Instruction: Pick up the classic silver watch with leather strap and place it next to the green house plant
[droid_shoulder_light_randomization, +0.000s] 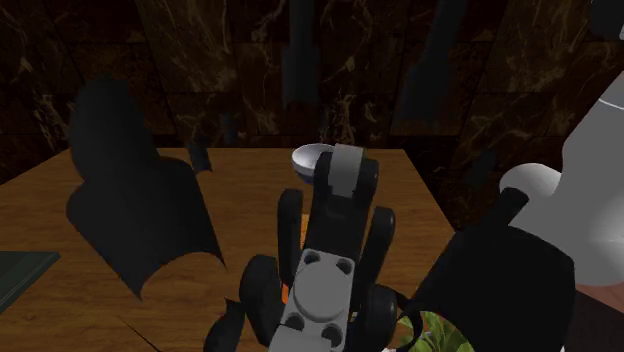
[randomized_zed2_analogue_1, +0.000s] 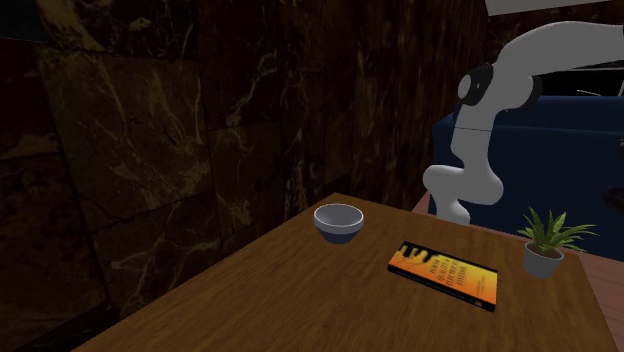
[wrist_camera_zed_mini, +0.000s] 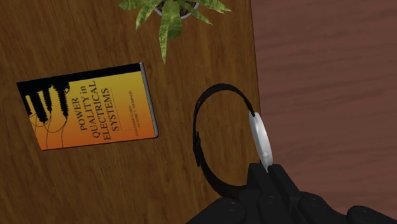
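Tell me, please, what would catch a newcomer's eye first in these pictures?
The orange book glows against the dark wooden table, lying between the bowl and the small potted plant. In the wrist view a watch with a black strap and silver face is clasped by the shut jaws, over the table's edge near the plant.

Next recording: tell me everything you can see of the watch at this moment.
The watch has a slim silver-white case, seen edge-on, and a black strap closed into a round loop; the strap's material does not show. The gripper clasps it where case meets strap, and nothing else touches it. In the wrist view it is seen against the wooden table's edge, apart from the green plant and the orange book.
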